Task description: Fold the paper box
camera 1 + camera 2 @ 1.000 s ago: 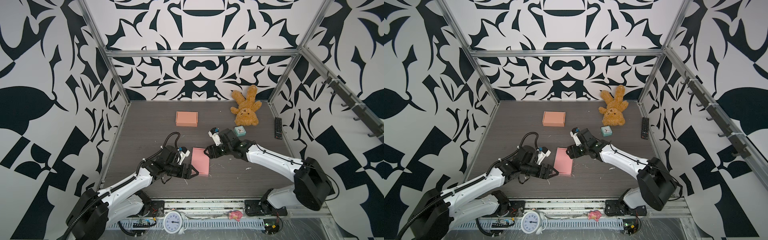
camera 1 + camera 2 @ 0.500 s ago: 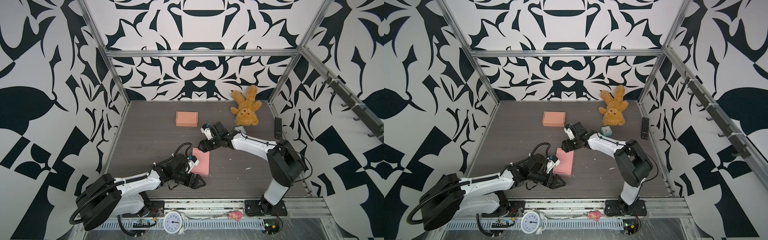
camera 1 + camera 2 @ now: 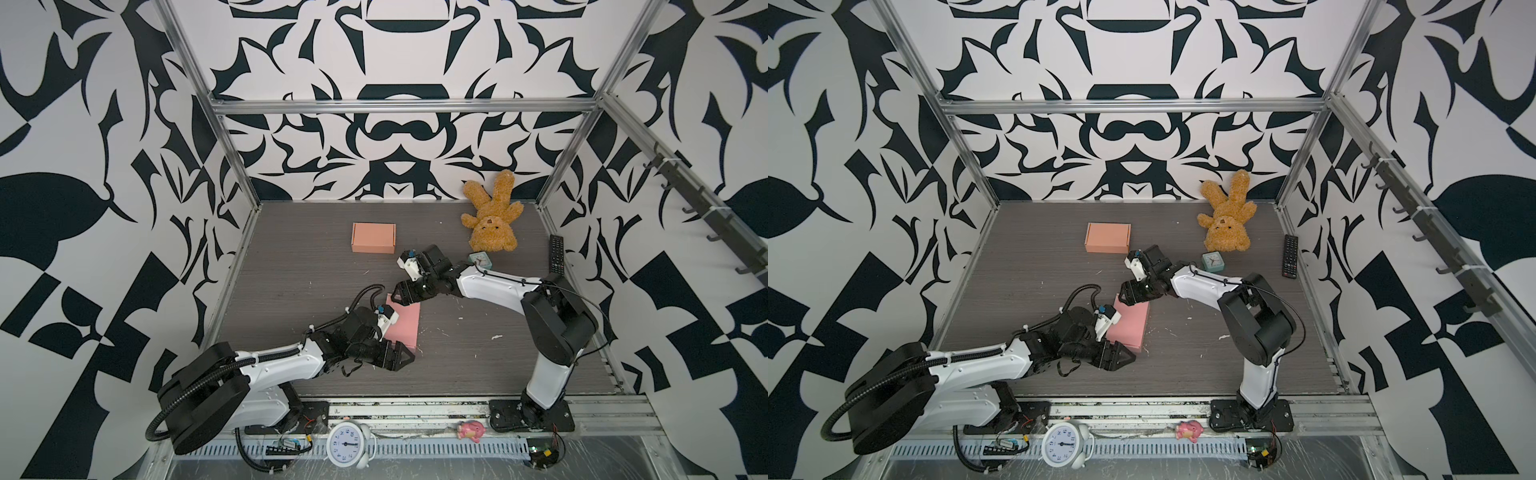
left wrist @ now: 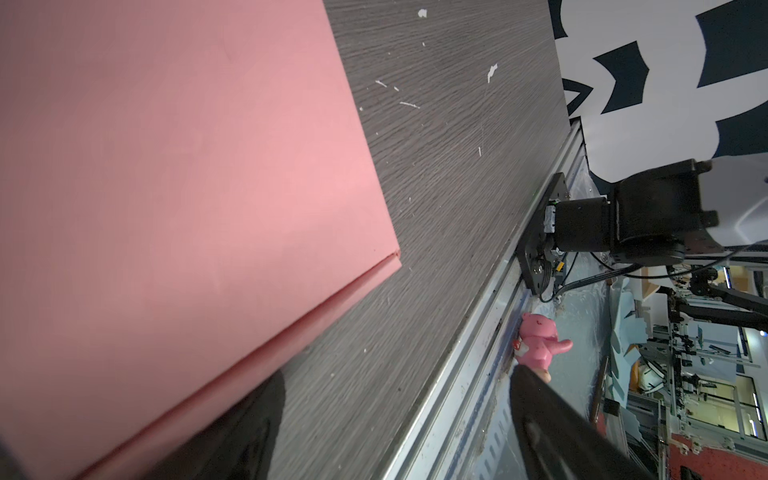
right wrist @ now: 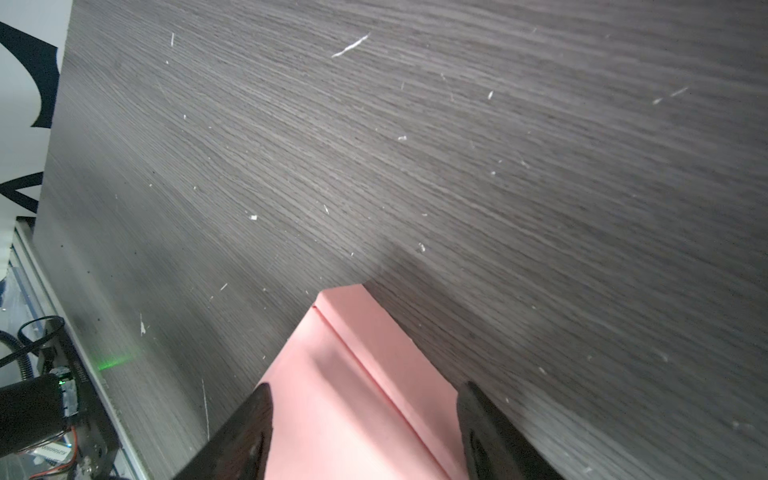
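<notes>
The pink paper box (image 3: 406, 328) (image 3: 1133, 326) lies flat and closed on the dark table in both top views. My left gripper (image 3: 401, 358) (image 3: 1121, 356) is low at the box's near end. In the left wrist view it (image 4: 399, 415) is open, one finger (image 4: 249, 415) beside the box's (image 4: 187, 187) edge and only bare table between the two. My right gripper (image 3: 400, 296) (image 3: 1126, 296) is at the box's far left corner. In the right wrist view it (image 5: 365, 432) stands open, its fingers on either side of that pink corner (image 5: 353, 374).
A folded orange box (image 3: 373, 237) sits further back. A teddy bear (image 3: 492, 220), a small teal clock (image 3: 481, 262) and a remote (image 3: 556, 254) lie at the back right. A white alarm clock (image 3: 347, 444) and a pink toy (image 3: 469, 430) rest on the front rail.
My left gripper has moved right and down at the box's near end. My right gripper has shifted left to the far corner and its jaws have narrowed a little.
</notes>
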Robot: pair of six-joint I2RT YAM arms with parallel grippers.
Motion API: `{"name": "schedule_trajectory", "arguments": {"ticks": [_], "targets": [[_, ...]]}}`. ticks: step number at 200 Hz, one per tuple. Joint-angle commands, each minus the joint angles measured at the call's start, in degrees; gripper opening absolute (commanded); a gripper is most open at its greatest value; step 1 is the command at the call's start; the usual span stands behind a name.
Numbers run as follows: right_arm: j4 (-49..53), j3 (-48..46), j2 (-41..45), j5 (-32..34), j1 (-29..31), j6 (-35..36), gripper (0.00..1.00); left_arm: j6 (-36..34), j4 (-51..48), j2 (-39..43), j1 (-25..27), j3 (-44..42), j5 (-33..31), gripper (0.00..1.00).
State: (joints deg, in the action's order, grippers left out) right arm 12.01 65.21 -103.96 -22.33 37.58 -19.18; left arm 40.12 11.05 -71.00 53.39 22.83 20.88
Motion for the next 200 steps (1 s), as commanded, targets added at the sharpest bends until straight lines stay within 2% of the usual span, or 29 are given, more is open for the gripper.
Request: {"name": "schedule_trajectory", "arguments": {"ticks": [1,86,200], "targets": [[-0.6,-0.9,0.8,-2.3,0.0,-0.6,0.71,0.1,1.5,0.3,0.1,-0.5,-2.9,0.87],[-1.4,-5.2,4.6,-2.3,0.0,-1.3,0.65,-1.7,-0.5,1.7,-3.9,0.2,-3.4,0.88],[-6.0,-16.2,13.3,0.5,-0.2,-5.1,0.65,-6.7,-4.5,1.0,-11.8,4.6,-0.9,0.87]]}}
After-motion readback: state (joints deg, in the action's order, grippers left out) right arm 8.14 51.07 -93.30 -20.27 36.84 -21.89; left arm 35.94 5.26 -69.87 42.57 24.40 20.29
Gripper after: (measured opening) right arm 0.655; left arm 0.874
